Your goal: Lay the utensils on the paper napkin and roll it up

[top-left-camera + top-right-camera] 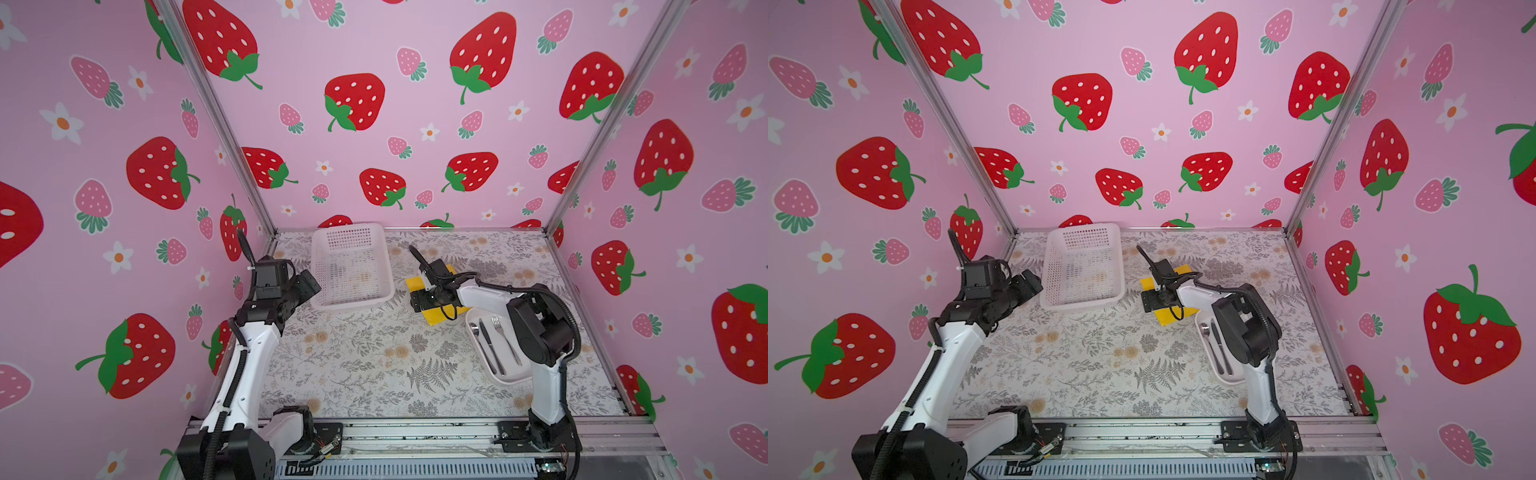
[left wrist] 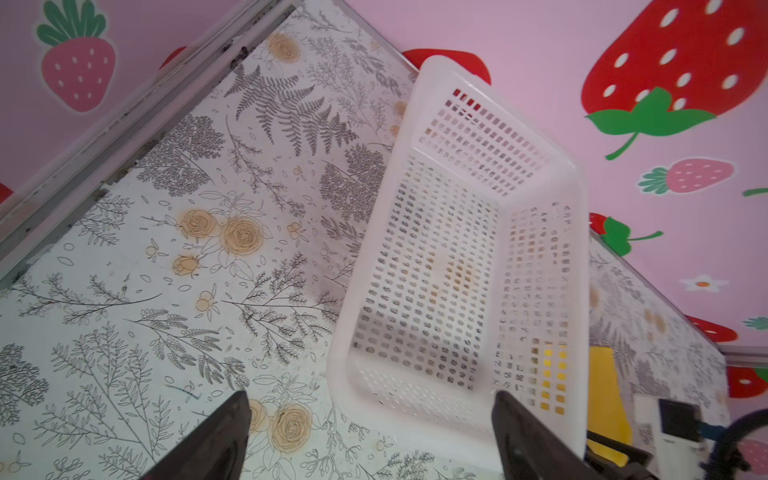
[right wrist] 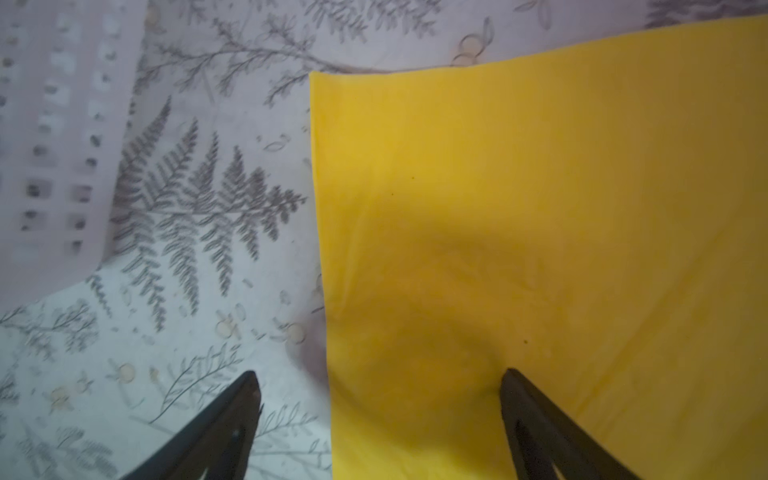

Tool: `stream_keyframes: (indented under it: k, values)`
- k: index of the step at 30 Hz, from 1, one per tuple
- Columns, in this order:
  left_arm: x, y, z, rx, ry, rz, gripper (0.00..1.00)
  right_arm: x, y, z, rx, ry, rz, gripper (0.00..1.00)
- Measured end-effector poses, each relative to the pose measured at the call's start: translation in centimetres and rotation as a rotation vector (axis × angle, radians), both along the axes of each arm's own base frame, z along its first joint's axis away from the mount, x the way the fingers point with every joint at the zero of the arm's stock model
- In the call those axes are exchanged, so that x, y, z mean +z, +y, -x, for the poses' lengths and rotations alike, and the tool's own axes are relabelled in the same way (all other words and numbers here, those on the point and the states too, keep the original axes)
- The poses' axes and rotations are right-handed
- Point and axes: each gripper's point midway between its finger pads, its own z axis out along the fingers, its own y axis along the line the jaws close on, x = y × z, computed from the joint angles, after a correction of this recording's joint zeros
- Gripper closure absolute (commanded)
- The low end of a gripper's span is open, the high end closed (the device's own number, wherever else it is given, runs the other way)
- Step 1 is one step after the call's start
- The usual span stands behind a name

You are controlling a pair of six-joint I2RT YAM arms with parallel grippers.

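Note:
The yellow paper napkin [image 1: 439, 316] lies flat on the floral table, right of the basket, partly under my right arm. My right gripper [image 3: 380, 380] points down at the napkin's [image 3: 540, 208] left edge, open. One fingertip [image 3: 249, 386] is over bare table and the other fingertip [image 3: 509, 380] presses a dimple into the yellow sheet. The utensils [image 1: 492, 343], a fork, a knife and a spoon, lie side by side in the white tray [image 1: 513, 376] beside my right arm. My left gripper [image 2: 370, 399] hangs open and empty by the basket's near corner.
A white mesh basket [image 1: 353, 305] stands empty at the back left of the table, close to the left gripper [image 1: 309, 282]. Pink strawberry walls with metal posts close in three sides. A metal rail [image 1: 415, 432] runs along the front edge.

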Motion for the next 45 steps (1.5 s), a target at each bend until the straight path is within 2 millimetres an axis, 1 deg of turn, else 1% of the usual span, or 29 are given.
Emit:
stream_keyframes:
  k: [2,7,8,11,12,13,14,16,17,19,21,22,23,25,26,27,29,30,31,32,35,38,41,43,45]
  values:
    - [0.8,-0.9,0.4,-0.043,-0.026,0.022,0.08,0.0,0.5,2.8,0.046,0.018,-0.006,0.11]
    - [1.9,-2.6,1.4,-0.12,-0.058,0.073,0.09,0.1,1.6,10.5,0.156,0.066,-0.072,0.11]
    - [2.0,-2.9,1.7,-0.135,-0.063,0.083,0.09,0.2,1.9,11.8,0.179,0.07,-0.087,0.11]
    - [2.3,-3.9,2.6,-0.182,-0.079,0.112,0.1,0.3,3.4,16.1,0.269,0.097,-0.152,0.11]
    - [2.3,-4.3,2.9,-0.2,-0.083,0.123,0.11,0.4,3.9,17.1,0.291,0.101,-0.169,0.11]
    - [2.3,-4.7,3.2,-0.22,-0.086,0.137,0.11,0.5,4.5,18.5,0.327,0.109,-0.192,0.11]
    - [2.2,-5.2,3.7,-0.242,-0.084,0.155,0.13,0.6,4.9,19.7,0.353,0.115,-0.204,0.11]
    - [1.9,-6.0,4.4,-0.276,-0.076,0.184,0.15,0.8,5.2,21.2,0.379,0.135,-0.216,0.11]
    - [1.7,-6.6,4.8,-0.299,-0.07,0.205,0.17,0.9,5.1,22.0,0.39,0.15,-0.22,0.1]
    - [1.3,-7.6,5.6,-0.339,-0.051,0.242,0.23,1.5,4.6,22.8,0.388,0.176,-0.225,0.11]
    - [0.8,-8.8,6.6,-0.384,-0.014,0.283,0.28,3.0,4.1,22.7,0.357,0.178,-0.252,0.17]
    - [0.5,-9.5,7.2,-0.405,0.01,0.307,0.32,4.3,4.0,22.2,0.331,0.171,-0.283,0.23]
    - [0.1,-10.5,8.0,-0.436,0.04,0.331,0.34,5.8,3.7,21.5,0.293,0.161,-0.326,0.27]
    - [-0.8,-12.3,9.6,-0.493,0.093,0.375,0.36,7.9,2.7,19.5,0.198,0.145,-0.402,0.31]
    - [-1.6,-13.4,10.6,-0.524,0.12,0.395,0.37,8.4,1.8,18.4,0.146,0.14,-0.425,0.32]
    - [-2.3,-14.2,11.5,-0.548,0.15,0.413,0.39,8.5,1.0,17.5,0.104,0.139,-0.433,0.33]
    - [-4.3,-15.8,13.4,-0.598,0.216,0.439,0.43,7.5,-0.6,15.7,0.017,0.145,-0.419,0.36]
    - [-5.2,-16.5,14.1,-0.617,0.248,0.449,0.47,6.7,-1.2,15.4,-0.007,0.154,-0.4,0.37]
    - [-6.1,-17.2,14.8,-0.63,0.281,0.457,0.49,6.0,-1.5,15.2,-0.022,0.167,-0.378,0.38]
    - [-6.9,-17.8,15.3,-0.647,0.309,0.46,0.5,5.1,-1.7,15.2,-0.032,0.182,-0.358,0.39]
    - [-8.4,-19.7,16.2,-0.692,0.357,0.457,0.52,3.2,-2.0,15.4,-0.042,0.216,-0.312,0.42]
    - [-9.3,-21.4,16.3,-0.724,0.374,0.442,0.53,1.7,-2.3,15.6,-0.049,0.241,-0.268,0.44]
    - [-10.9,-22.6,15.6,-0.713,0.394,0.432,0.58,0.3,-2.8,15.6,-0.068,0.257,-0.216,0.45]
    - [-12.4,-23.0,15.2,-0.692,0.426,0.413,0.59,0.1,-3.0,15.2,-0.084,0.249,-0.202,0.47]
    - [-13.9,-23.2,14.9,-0.665,0.467,0.389,0.6,-0.1,-3.3,14.9,-0.112,0.242,-0.191,0.48]
